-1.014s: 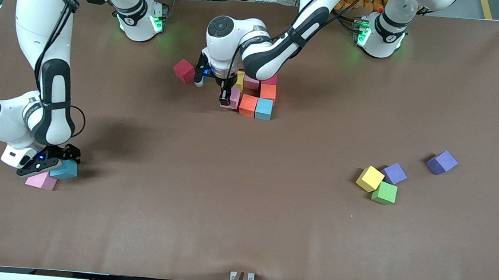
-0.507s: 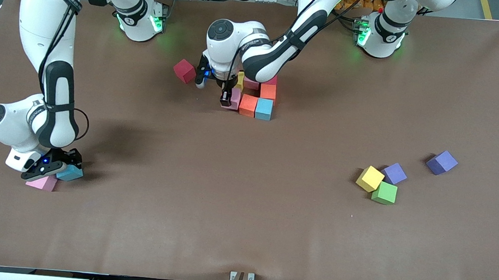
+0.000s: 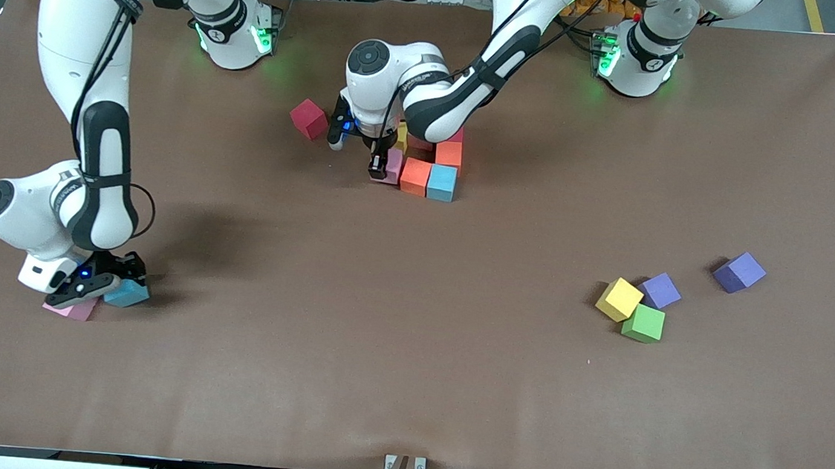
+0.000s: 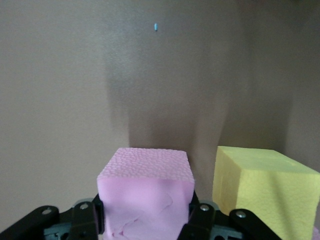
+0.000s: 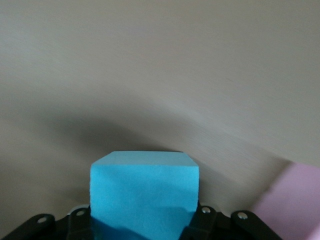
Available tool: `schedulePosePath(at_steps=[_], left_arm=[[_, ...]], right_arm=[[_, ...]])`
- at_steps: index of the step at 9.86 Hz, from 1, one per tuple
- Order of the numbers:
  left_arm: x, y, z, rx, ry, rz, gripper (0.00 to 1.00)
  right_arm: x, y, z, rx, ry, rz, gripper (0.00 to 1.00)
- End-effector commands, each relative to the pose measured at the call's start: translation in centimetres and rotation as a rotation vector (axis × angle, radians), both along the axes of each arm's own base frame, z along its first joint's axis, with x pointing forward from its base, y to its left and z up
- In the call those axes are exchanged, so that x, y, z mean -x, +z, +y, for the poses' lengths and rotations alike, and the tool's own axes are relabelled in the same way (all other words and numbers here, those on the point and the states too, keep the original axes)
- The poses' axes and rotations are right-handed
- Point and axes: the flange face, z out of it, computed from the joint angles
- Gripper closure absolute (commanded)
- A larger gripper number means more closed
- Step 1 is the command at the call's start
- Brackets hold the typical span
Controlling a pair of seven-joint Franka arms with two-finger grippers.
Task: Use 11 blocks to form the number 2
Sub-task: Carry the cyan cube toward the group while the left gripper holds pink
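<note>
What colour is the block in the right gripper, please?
Light blue block; clearest in the right wrist view.

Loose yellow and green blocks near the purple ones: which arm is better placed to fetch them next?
Left. Its base stands at that end of the table as the yellow block and green block; the right gripper is shut on a light blue block.

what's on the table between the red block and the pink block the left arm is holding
No block lies there. In the front view only bare table and the left gripper itself separate the red block from the pink block.
</note>
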Motion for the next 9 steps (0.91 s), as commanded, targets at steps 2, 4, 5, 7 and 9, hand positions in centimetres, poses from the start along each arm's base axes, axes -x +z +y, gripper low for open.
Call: schedulePosePath(at_steps=[2,4,5,7,9], left_arm=[[0.1,-0.7,-0.5,-0.001,-0.015,-0.009,0.91],[-0.3,-0.9,-0.2,-0.007,-0.021,-0.013,0.90],[-0.4,-1.0,-0.1,-0.009,-0.022,-0.013,0.90],[-0.5,-1.2,0.0,-0.013,-0.025,-0.014,0.90],[-0.5,-1.4,0.0,-0.018,-0.030,-0.018,0.90]], right_arm=[[-0.7,1.3,7.9,-0.049,-0.006,-0.003,0.74],[-0.7,1.3,12.0,-0.064,-0.029,0.007,0.74],[-0.8,1.5,14.1,-0.073,-0.058,0.012,0.74],[-0.1,1.5,18.6,-0.092,-0.130,0.037,0.74],[0.4,2.2,21.6,-0.116,-0.180,0.051,0.74]])
